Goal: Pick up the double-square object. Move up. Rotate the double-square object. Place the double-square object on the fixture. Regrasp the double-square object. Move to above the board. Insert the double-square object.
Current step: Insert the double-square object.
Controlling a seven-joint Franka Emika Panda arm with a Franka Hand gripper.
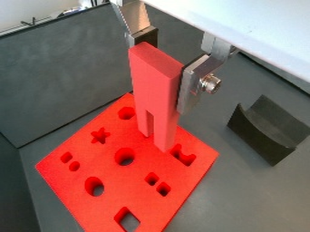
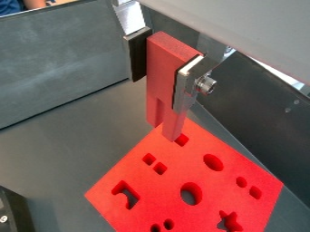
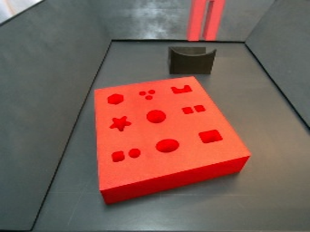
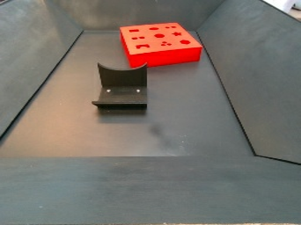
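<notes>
My gripper (image 1: pixel 165 68) is shut on the double-square object (image 1: pixel 155 104), a red-pink elongated block with a slot in its lower end. The block hangs upright, with its slotted end down, above the board (image 1: pixel 121 186). In both wrist views a finger presses each narrow side; the gripper (image 2: pixel 162 77) pinches the block (image 2: pixel 166 104) near its upper end. In a side view only the block's two prongs (image 3: pixel 204 20) show at the top edge, higher in the picture than the fixture (image 3: pixel 191 60). The board (image 3: pixel 169 179) is a thick red slab with several shaped holes.
The dark fixture (image 4: pixel 120 88) stands on the grey floor, apart from the board (image 4: pixel 165 54). It also sits beside the board in a wrist view, fixture (image 1: pixel 269 130). Sloped grey walls (image 3: pixel 54 82) enclose the floor on all sides.
</notes>
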